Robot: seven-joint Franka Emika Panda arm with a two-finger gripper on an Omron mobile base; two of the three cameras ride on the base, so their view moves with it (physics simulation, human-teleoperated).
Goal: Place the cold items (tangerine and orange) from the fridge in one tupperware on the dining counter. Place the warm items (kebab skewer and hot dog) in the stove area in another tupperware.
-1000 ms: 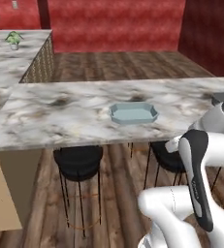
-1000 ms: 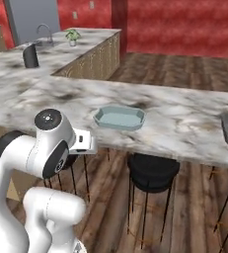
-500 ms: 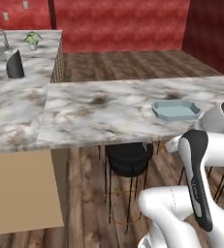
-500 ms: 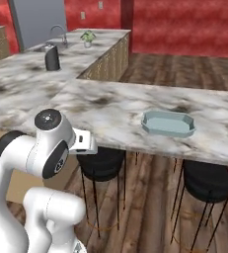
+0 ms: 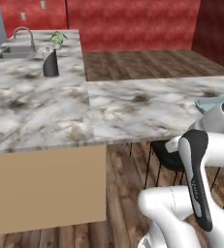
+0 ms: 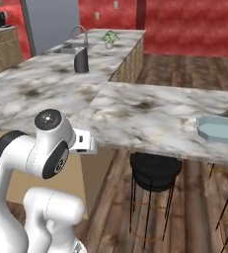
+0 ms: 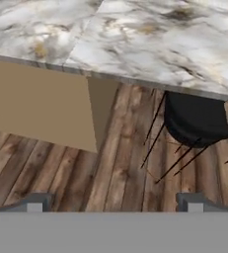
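- Right base view: whole scene has slid since a second ago, so the base is driving; tupperware [image 6: 219, 129] now at the counter's [image 6: 150, 113] right edge, sink [image 6: 68, 48] nearer.
- Gripper [image 7: 113, 201] spread, holding nothing; likely heading for the fridge; nothing packed.

Even, soft lighting; slightly blurry render

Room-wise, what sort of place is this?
A home kitchen, it seems: a marble counter with a sink and tap, a black bar stool tucked under it, and a tupperware on top.

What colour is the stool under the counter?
Black; the stool shows best in the right base view.
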